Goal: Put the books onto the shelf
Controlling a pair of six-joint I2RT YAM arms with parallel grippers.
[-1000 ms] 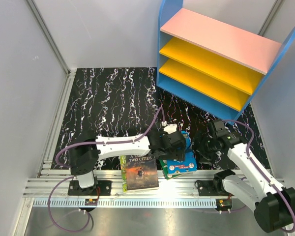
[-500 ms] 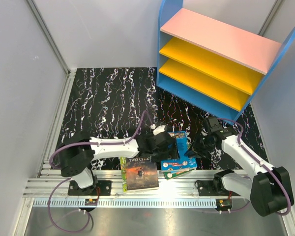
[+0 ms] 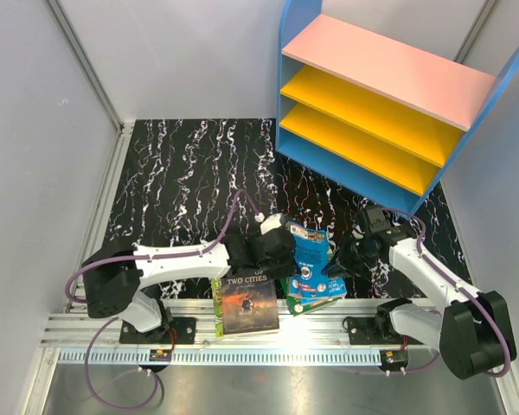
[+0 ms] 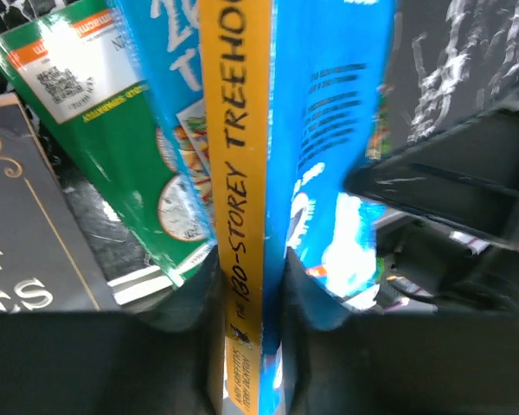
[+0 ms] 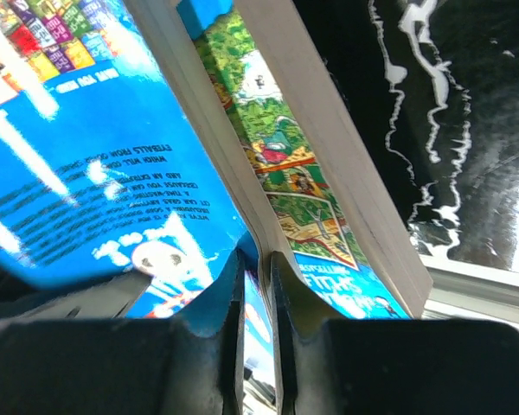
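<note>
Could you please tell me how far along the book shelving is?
Done: nothing; no books show on the shelf. In hand: the left tool and right tool pinch the blue book. Left: shelving it, plus the dark book and green book.

Bright, even light — wrist views soft; glare streaks the blue book [image 5: 60, 164].

Yellow-spined blue book [image 4: 329, 104] — black table [image 3: 182, 173] veined white.
</note>
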